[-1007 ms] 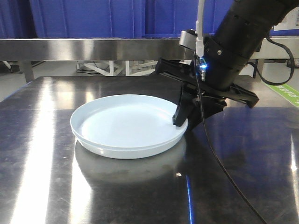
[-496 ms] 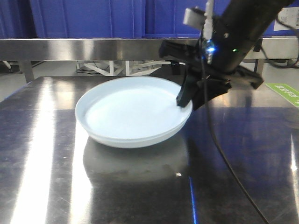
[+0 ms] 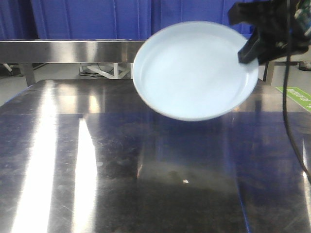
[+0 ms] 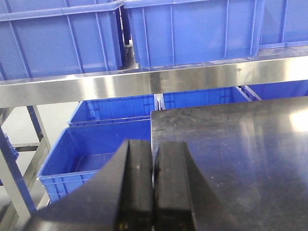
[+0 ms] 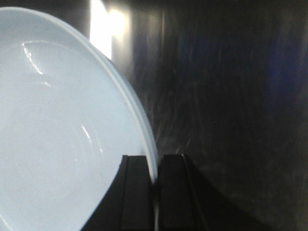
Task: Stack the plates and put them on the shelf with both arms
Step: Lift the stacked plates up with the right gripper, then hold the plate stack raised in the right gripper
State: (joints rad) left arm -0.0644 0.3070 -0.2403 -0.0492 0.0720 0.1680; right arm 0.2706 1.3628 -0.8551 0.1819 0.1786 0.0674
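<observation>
The pale bluish-white plates point(image 3: 194, 73) hang tilted in the air above the dark steel tabletop point(image 3: 121, 170), blurred by motion. My right gripper point(image 3: 250, 51) is shut on their right rim. In the right wrist view the rim point(image 5: 139, 120) shows a double edge and runs between the gripper point(image 5: 155, 166) fingers, with the plates' hollow point(image 5: 57, 134) to the left. The shelf's brushed-metal rail point(image 3: 68, 48) runs behind the plates at about their height. My left gripper point(image 4: 154, 149) is shut on nothing, at the table's left edge, facing the shelf rail point(image 4: 192, 79).
Blue plastic crates point(image 3: 87, 19) stand on the shelf behind the rail. More blue crates point(image 4: 91, 154) sit low beside the table, under the shelf. A black cable point(image 3: 289, 121) hangs from the right arm. A small white speck point(image 3: 185, 181) lies on the tabletop.
The right gripper has lifted the plates off the tabletop and carried them up and to the right, tilting them toward the camera, to the height of the shelf rail.
</observation>
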